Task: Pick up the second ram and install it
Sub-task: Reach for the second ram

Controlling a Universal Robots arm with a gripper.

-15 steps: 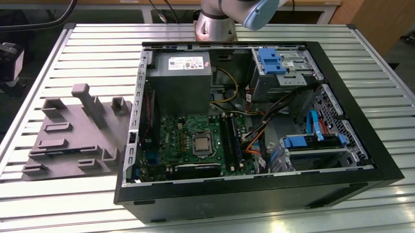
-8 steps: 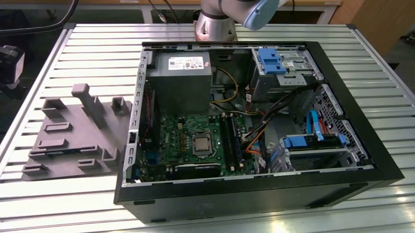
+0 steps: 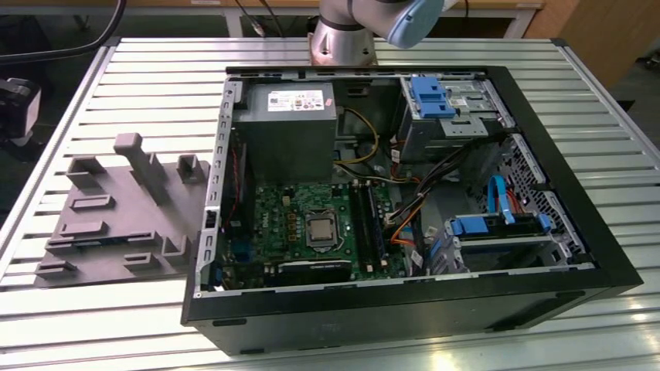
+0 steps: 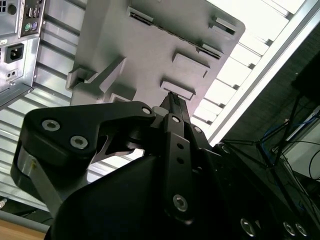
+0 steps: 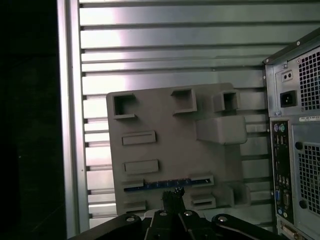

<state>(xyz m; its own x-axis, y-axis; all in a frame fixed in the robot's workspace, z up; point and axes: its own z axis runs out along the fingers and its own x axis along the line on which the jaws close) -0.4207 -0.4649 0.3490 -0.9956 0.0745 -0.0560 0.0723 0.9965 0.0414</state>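
The second ram [image 5: 150,185] is a thin dark stick with a bluish edge. It stands on edge in a holder of the grey plastic block [image 5: 165,120], near one end of it. In the first wrist view my gripper [image 5: 173,192] hangs well above the block, its dark fingertips close together over the stick's middle with nothing between them. The second wrist view shows the gripper [image 4: 172,100] from the side, pointing at the same block [image 4: 150,45]. In the exterior view the block [image 3: 113,216] lies at the left of the open computer case [image 3: 577,232].
The case holds a green board [image 3: 309,224] with long black slots [image 3: 369,224], a grey power supply [image 3: 284,131], blue drive brackets [image 3: 433,97] and loose cables. The case's back panel [image 5: 295,140] stands beside the block. The arm's base [image 3: 341,39] rises behind the case on the slatted table [image 3: 124,309].
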